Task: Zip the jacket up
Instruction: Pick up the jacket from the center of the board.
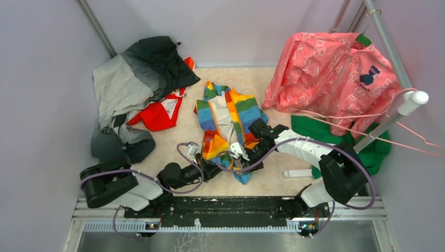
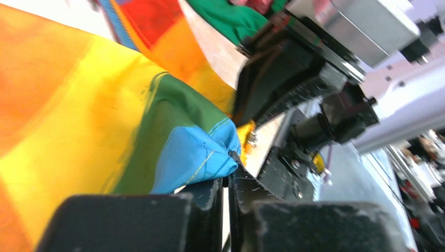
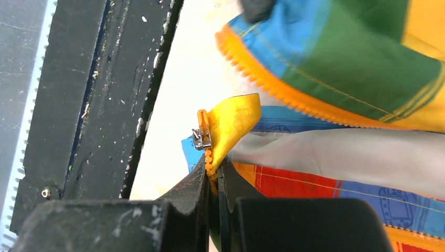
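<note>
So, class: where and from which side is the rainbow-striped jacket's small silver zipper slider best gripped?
Likely the small silver zipper slider itself, from the beige table side: it juts that way off the orange teeth just beyond the right tool, shut on the rainbow-striped jacket edge; fabric crowds the other side.
</note>
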Motion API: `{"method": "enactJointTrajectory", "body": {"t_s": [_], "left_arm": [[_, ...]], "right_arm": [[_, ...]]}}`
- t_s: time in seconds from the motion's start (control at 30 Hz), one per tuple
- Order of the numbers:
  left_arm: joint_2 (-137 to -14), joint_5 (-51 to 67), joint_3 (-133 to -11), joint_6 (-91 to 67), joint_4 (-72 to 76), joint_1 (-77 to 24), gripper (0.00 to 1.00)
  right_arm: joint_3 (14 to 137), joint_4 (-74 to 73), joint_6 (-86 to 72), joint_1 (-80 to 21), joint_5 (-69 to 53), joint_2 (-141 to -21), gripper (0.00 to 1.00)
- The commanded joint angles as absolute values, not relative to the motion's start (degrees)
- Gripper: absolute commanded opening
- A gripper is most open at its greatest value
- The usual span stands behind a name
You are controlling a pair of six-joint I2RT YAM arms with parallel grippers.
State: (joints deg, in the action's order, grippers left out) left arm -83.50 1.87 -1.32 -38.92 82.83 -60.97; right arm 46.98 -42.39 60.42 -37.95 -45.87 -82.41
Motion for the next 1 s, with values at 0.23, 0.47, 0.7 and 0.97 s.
{"method": "enactJointTrajectory", "body": {"t_s": [0.23,0.47,0.7,0.97], "left_arm": [[-50.93,-7.17,-2.15,-32.91,40.67,-60.54,0.63],[-27.92,-1.37,-2.41,-33.10,28.19,-60.54,0.83],[-42.52,9.61,-6.08,-33.79,40.94,-60.56,0.81],[-68.84,16.42,-6.43,-22.89,72.76,-62.52,0.80]], "right_arm": [[51.01,-45.41,63.96,-37.79,-46.66,-81.48,0.04],[55.91,-52.53,70.01,-39.37,-41.82,-84.11,0.05],[59.54,-57.94,72.69,-41.56,-41.89,-86.82,0.07],[61.18,-60.32,73.71,-41.68,-45.21,-87.76,0.07]]}}
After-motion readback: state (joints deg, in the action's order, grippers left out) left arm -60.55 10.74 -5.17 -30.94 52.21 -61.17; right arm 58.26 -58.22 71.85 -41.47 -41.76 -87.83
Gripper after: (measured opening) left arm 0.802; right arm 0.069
